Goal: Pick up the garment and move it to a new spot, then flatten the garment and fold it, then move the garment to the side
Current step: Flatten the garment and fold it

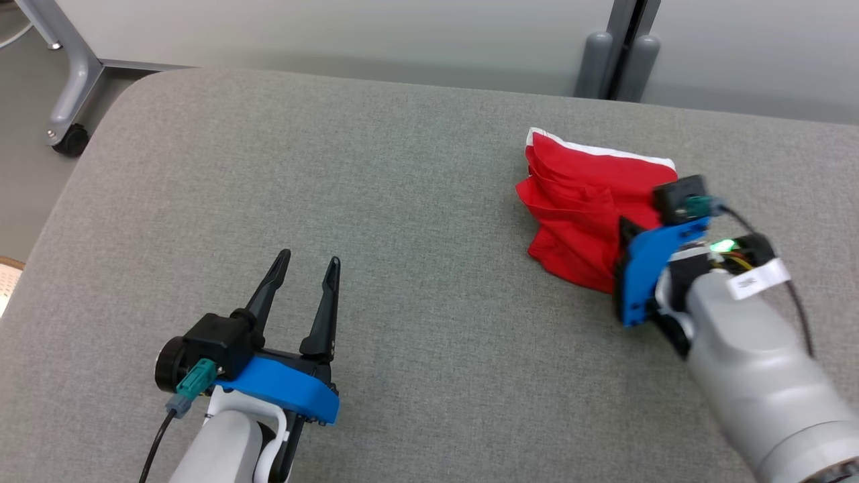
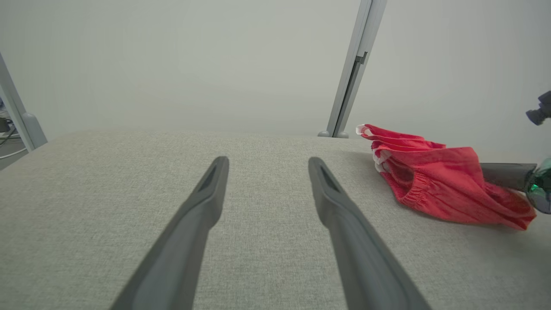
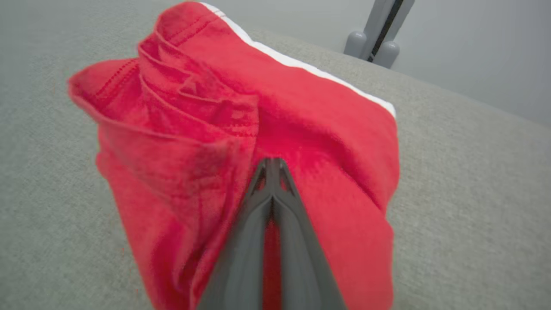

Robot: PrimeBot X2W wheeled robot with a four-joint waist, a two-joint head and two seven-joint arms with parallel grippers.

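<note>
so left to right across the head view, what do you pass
grey metal leg on a black caster wheel, open left gripper, crumpled red cloth garment with white trim, pale grey right forearm

The garment (image 3: 327,129) runs off the bottom edge in the right wrist view, its left folds blurred.

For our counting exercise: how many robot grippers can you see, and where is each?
2. The left gripper is open at the head view's lower left; the right gripper, at right, is shut on the red garment.
</note>
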